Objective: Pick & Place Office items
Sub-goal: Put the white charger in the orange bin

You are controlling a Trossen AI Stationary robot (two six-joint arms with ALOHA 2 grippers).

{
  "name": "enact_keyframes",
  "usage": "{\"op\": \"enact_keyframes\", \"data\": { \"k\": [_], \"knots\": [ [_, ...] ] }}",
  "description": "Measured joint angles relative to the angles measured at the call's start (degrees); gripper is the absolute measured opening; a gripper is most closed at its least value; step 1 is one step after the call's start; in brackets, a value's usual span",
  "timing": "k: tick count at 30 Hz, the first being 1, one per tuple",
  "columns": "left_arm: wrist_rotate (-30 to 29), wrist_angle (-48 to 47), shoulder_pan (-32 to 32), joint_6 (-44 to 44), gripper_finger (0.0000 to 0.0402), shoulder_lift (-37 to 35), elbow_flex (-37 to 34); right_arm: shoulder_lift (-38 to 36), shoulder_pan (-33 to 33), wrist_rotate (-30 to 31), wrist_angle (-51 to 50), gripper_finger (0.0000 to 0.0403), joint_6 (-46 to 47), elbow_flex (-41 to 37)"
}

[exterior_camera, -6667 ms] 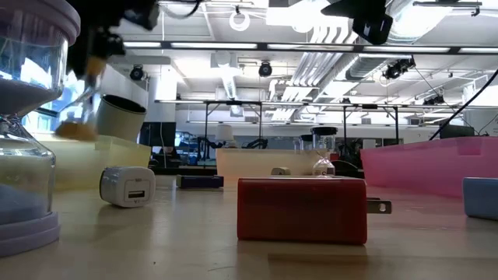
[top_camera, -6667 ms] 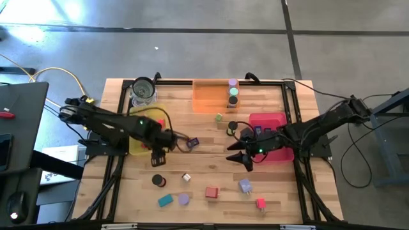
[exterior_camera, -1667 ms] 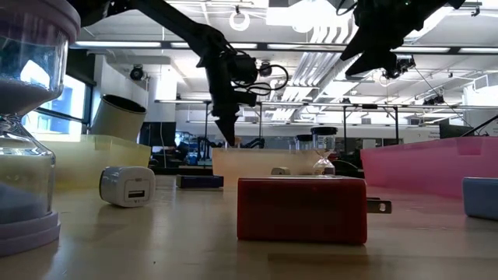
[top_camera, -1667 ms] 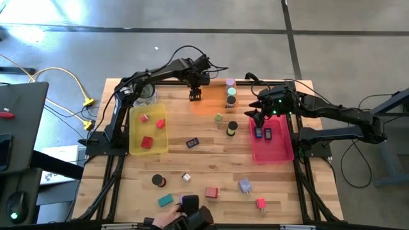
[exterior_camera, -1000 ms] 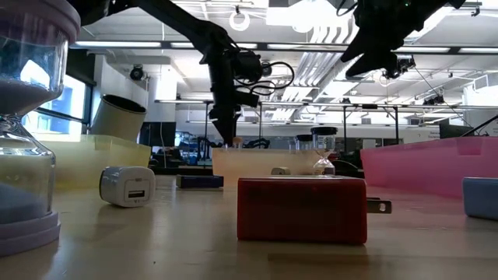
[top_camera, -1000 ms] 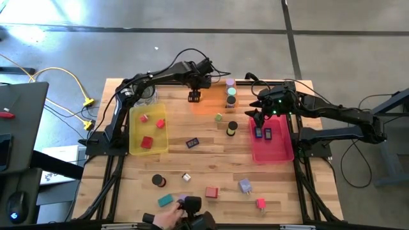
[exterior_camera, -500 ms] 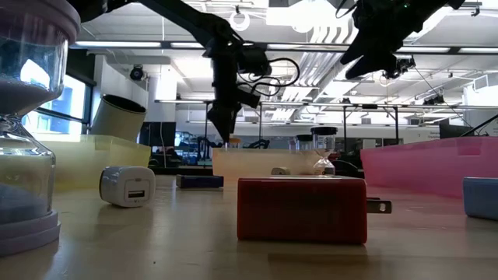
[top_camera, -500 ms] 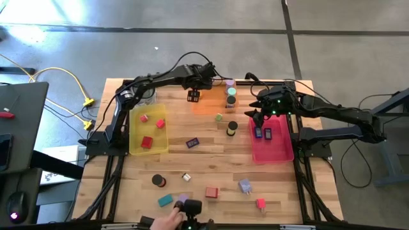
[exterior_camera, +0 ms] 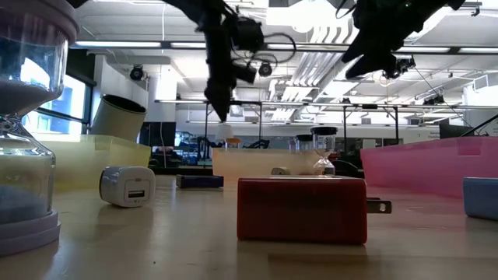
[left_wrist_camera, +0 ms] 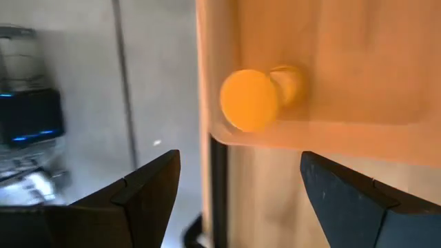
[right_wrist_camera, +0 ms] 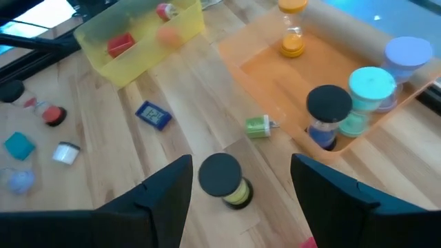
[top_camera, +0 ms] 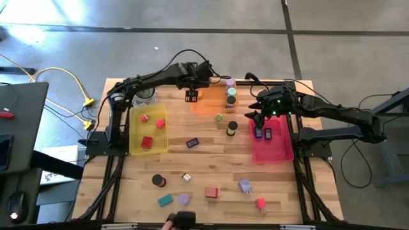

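The left arm is reaching across the table [top_camera: 211, 160] over the orange tray [top_camera: 211, 102], its left tool [top_camera: 191, 96] hanging empty, fingers apart, above an orange cylinder [left_wrist_camera: 251, 98] (inside the tray corner). The right tool [top_camera: 257, 117] is hovering spread beside the pink tray [top_camera: 271, 150], above a black-capped cylinder [right_wrist_camera: 224, 179].

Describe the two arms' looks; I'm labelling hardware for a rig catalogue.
Both arms are dark, jointed and slim, with black cables looping along them. The left gripper and right gripper each have two broad, black wedge-shaped fingers. A green light glows near the right wrist.
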Motion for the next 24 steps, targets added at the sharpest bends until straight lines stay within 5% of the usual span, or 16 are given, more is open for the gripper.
{"op": "enact_keyframes", "data": {
  "k": [8, 13, 24],
  "knots": [
    [11.9, -11.6, -5.9, -12.7, 0.0291, -11.4, 0.0, 0.0, 0.7, -6.2, 0.0, 0.0235, 0.0, 0.0],
    [18.2, -15.3, -11.7, -29.0, 0.0291, -17.7, 0.0, 0.0, 1.7, -6.9, -0.3, 0.0235, 1.5, 0.0],
    [15.0, -21.3, -26.5, -46.3, 0.0291, -20.0, 0.0, 0.0, 2.0, -7.6, 3.4, 0.0235, -2.5, 0.0]
  ]
}}
